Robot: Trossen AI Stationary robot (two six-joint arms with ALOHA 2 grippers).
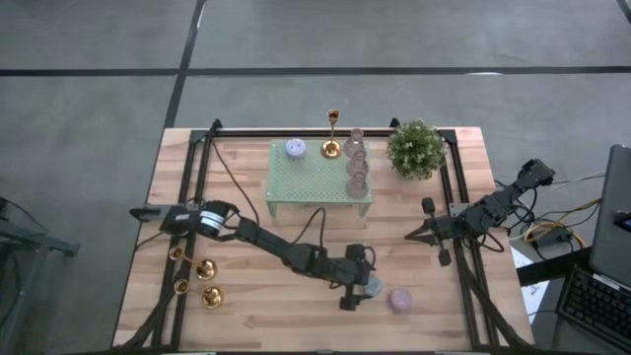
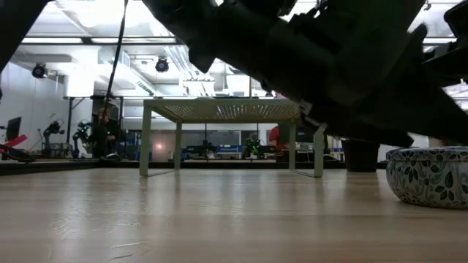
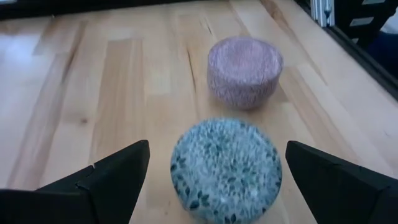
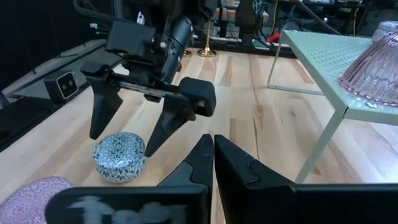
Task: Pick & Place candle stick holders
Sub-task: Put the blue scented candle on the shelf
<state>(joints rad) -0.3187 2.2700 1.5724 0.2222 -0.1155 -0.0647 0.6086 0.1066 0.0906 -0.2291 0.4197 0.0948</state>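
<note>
table [image 1: 256,296]: bare wood, green shelf [image 1: 317,177] mid-back
left gripper [image 1: 357,293]: fingers wide apart, straddling blue candle [image 3: 226,168], lilac candle [image 3: 244,70] just beyond
right gripper [image 4: 213,155]: parked by right edge, fingers pressed together
candle stick holders [image 1: 196,279]: front-left cluster, standing upright; one upright [image 1: 332,135] on shelf
tip: probably retarget onto a holder, pinch the stem

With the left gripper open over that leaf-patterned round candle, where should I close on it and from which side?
Grip the leaf-patterned candle across its curved side wall, coming at a slant from the left arm's side. It is squat and round with a flat top, sitting upright on the table, and the open left gripper already has one finger on each side. The lilac candle stands apart beyond it, so closing should be clear.
</note>
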